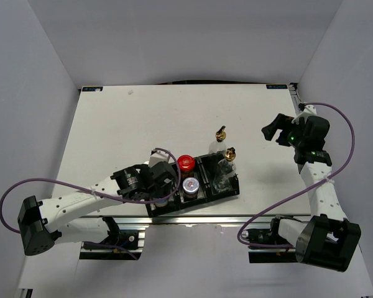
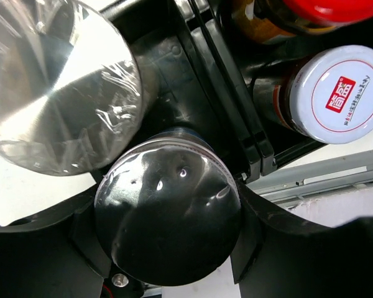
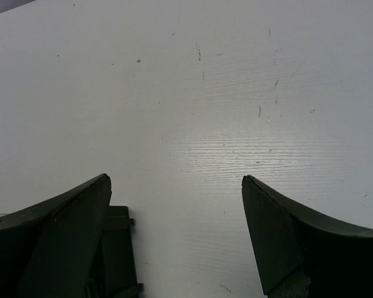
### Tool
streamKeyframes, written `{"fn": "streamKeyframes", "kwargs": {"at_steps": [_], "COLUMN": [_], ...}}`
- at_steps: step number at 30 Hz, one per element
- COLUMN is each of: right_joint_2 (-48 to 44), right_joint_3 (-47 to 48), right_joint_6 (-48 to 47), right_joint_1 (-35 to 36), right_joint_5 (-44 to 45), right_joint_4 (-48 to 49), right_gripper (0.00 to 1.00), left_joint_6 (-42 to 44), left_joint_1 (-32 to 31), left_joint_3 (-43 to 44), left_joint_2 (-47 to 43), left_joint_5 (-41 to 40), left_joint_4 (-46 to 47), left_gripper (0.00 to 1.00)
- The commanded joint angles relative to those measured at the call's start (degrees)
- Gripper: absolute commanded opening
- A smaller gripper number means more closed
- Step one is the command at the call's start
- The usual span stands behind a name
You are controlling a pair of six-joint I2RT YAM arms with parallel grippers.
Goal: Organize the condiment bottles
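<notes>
My left gripper [image 2: 166, 202] is shut on a silver-lidded shaker [image 2: 168, 211], with its jaws against both sides, over the left compartment of the black tray [image 2: 199, 93]. A second silver-lidded shaker [image 2: 56, 87] stands right beside it. The middle compartment holds a red-lidded jar [image 1: 185, 162] and a shaker with a white labelled lid [image 1: 191, 185]. One glass bottle with a gold pourer [image 1: 229, 155] stands in the right compartment. The other one [image 1: 221, 133] stands at the back of the same compartment. My right gripper [image 1: 273, 131] is open and empty above the table at the right.
The tray [image 1: 233, 191] sits near the table's front edge, just before the metal rail [image 2: 323, 174]. The right wrist view shows bare white table [image 3: 205, 93] and one tray corner [image 3: 118, 248]. The left arm's purple cable [image 1: 168, 152] loops over the tray's left end.
</notes>
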Motion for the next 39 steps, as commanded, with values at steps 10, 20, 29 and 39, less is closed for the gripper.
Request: {"fn": "streamKeyframes", "kwargs": {"at_steps": [10,20,29,39], "right_joint_2": [-1.48,-1.57,-1.13,-1.22], "right_joint_3": [0.72,0.89,2.21,3.09], "right_joint_6": [0.45,0.1,-0.78,-1.13], "right_joint_1": [-0.21,-0.21,-0.21,-0.21], "right_joint_5": [-3.25,-4.66,-3.43,4.73], "right_joint_4": [2.35,2.62,1.04,-1.07], "right_gripper": [0.89,0.89,0.89,0.89], "left_joint_6": [-3.75,-3.92,-2.96,5.14], "left_joint_1": [-0.99,-1.08,-1.08,34.48], "left_joint_3": [0.69,12.02,38.21,32.71], "left_joint_2": [-2.82,-3.61,9.47,21.17], "left_joint_5": [-2.91,0.61,-17.64,-13.55], "left_joint_4": [0.28,-2.09,-8.95,16.78], "left_gripper": [0.98,0.98,0.98,0.98]}}
